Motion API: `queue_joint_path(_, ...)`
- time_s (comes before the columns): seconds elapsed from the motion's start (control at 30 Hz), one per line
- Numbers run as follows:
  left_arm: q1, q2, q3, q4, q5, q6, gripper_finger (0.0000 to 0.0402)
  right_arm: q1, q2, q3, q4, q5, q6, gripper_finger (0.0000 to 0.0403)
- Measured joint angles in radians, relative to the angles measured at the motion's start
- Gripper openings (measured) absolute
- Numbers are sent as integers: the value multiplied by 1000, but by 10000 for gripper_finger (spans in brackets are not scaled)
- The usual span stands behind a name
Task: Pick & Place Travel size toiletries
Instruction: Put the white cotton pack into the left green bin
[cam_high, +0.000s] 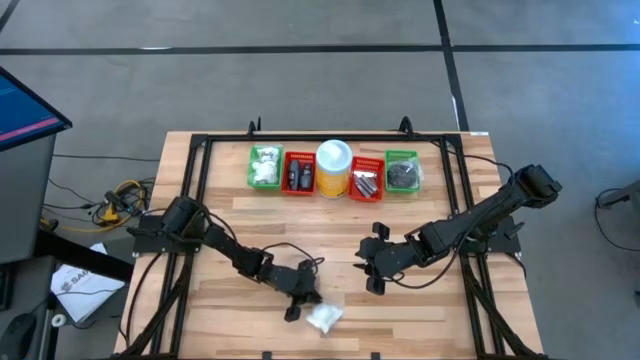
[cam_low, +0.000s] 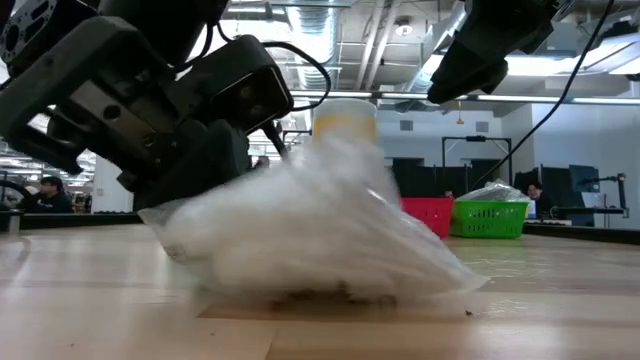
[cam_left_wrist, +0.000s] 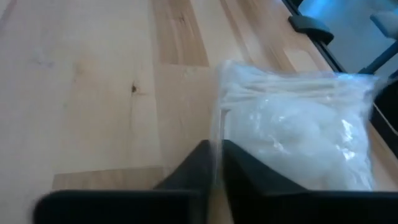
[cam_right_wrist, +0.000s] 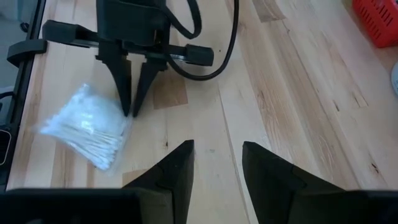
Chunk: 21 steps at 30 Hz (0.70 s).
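Your left gripper (cam_left_wrist: 214, 165) – fingers nearly pressed together, pinching edge of clear crinkly bag of white cotton swabs (cam_left_wrist: 292, 130), bag lying on wooden table (cam_left_wrist: 93, 93) near front edge. Your right gripper (cam_right_wrist: 216, 163) – spread, empty, above bare planks.

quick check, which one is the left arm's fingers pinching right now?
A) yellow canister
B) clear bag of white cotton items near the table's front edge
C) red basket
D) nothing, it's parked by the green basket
B: the left gripper has its fingers closed on the edge of the clear bag of white cotton items, which lies on the table.
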Motion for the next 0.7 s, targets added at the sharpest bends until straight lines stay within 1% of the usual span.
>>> queue_joint_path(0.03, -1, 0, 0, -1, 0, 10, 20, 0, 0, 0, 0, 0, 0, 127)
queue_joint_path(0.13, -1, 1, 0, -2, 4, 17, 6, 0, 0, 0, 0, 0, 0, 127)
queue_joint_path(0.27, -1, -12, -2, -9, -9, 25, 2, 0, 0, 0, 0, 0, 0, 127)
queue_joint_path(0.43, -7, -85, -2, -40, -29, 61, 1, 0, 0, 0, 0, 0, 0, 127)
queue_joint_path(0.53, -17, -138, -2, -86, -63, 79, 1, 0, 0, 0, 0, 0, 0, 127)
queue_joint_path(0.6, -24, -177, -2, -145, -95, 81, 1, 0, 0, 0, 0, 0, 0, 127)
queue_joint_path(0.7, -37, -229, -2, -235, -172, 81, 1, 0, 0, 0, 0, 0, 0, 127)
